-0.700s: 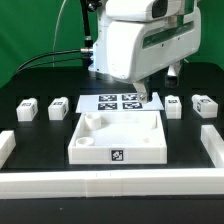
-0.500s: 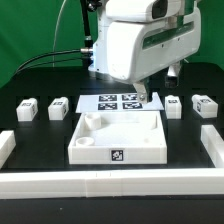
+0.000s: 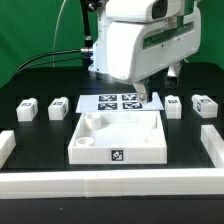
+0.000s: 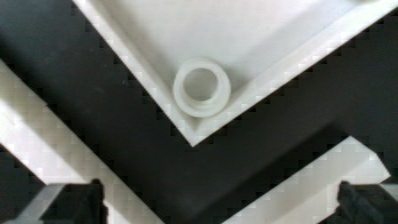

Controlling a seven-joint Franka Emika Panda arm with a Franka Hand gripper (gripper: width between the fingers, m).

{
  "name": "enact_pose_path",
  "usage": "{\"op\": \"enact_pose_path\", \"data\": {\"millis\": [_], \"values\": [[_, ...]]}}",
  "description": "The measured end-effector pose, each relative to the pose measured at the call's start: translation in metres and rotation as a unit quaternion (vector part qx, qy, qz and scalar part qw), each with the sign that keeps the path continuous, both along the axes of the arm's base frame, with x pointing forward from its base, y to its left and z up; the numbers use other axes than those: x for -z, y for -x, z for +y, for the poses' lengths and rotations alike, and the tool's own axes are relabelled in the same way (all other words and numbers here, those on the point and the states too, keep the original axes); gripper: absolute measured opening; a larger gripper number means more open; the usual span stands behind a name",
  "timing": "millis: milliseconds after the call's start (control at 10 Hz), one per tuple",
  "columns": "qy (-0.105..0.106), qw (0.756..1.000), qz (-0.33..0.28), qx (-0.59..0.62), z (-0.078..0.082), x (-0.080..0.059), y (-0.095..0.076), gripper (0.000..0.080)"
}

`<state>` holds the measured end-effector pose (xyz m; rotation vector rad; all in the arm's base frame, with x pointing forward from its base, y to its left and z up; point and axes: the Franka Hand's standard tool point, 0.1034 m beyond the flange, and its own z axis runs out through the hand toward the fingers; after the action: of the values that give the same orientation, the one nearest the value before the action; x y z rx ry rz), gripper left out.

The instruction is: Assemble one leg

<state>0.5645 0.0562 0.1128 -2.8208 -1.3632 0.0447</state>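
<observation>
Four legs, small white blocks with marker tags, lie on the black table: two at the exterior view's left (image 3: 27, 108) (image 3: 59, 107) and two at its right (image 3: 174, 104) (image 3: 205, 105). The large white square tray-like part (image 3: 118, 150) lies in the middle. My gripper (image 3: 141, 98) hangs near its front right corner, mostly hidden by the white arm body. In the wrist view my gripper (image 4: 217, 205) is open and empty, fingers wide apart, above a corner of the tray-like part with its round socket (image 4: 203, 85). No leg shows in the wrist view.
White rail walls edge the work area at the exterior view's left (image 3: 6, 147), right (image 3: 212, 143) and front (image 3: 110, 186). Black cables run behind the arm. A green backdrop stands at the back.
</observation>
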Motion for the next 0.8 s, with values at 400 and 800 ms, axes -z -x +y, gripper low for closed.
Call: {"op": "enact_pose_path", "data": {"millis": [400,800], "values": [[0.0,1.0,0.0,0.0,0.0,0.0003,0.0001,0.065],[0.0,1.0,-0.001,-0.006,-0.0083,0.008,0.009,0.065]]}}
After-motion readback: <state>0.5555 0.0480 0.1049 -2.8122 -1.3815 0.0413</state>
